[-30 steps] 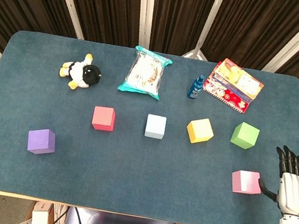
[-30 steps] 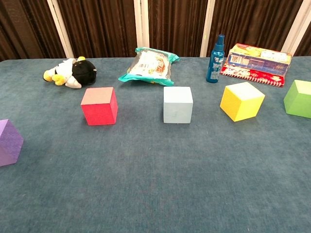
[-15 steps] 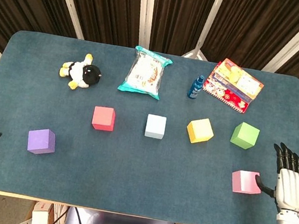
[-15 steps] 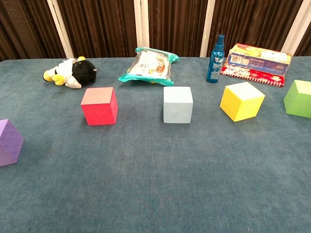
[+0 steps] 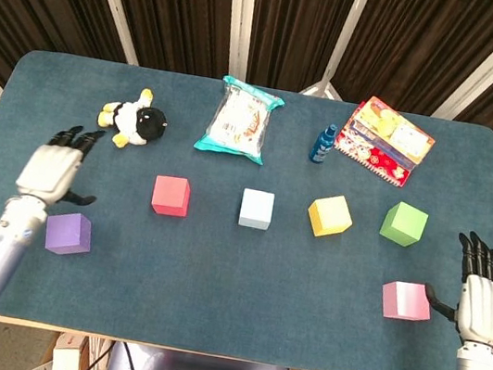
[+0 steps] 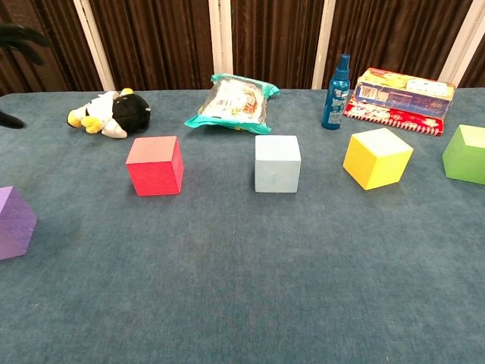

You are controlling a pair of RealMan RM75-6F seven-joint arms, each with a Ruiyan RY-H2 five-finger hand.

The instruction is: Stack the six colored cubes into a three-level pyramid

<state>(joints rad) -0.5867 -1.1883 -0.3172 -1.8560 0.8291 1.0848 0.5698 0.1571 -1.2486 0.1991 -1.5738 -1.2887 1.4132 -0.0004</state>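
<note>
Left hand [image 5: 50, 169]: my fingers are spread wide and hold nothing; the hand hangs high over the table [image 5: 212, 283] behind the purple cube, not touching it. Only dark fingertips show at the left edge of the chest view.
Right hand [image 5: 481, 302]: fingers straight and apart, holding nothing; my thumb tip overlaps the right edge of the pink cube in the head view. Whether it touches I cannot tell.
Purple cube [image 5: 67, 233]: front left of the table, alone, well apart from the row.
Red cube [image 5: 171, 196]: left end of the middle row, flat on the cloth.
Light blue cube [image 5: 257, 209]: next in the row, between red and yellow.
Yellow cube [image 5: 330, 215]: right of light blue, turned slightly against the row.
Green cube [image 5: 404, 223]: right end of the row, also turned a little.
Pink cube [image 5: 405, 300]: front right, in front of the green cube; seen only in the head view.
Stack status: all six cubes lie single on the table, none on another.
Plush penguin [image 5: 134, 118]: on its side, back left.
Snack bag [image 5: 239, 120]: back centre, teal-edged.
Blue spray bottle [image 5: 324, 144]: upright, just beside the printed box [image 5: 384, 139] at back right.
</note>
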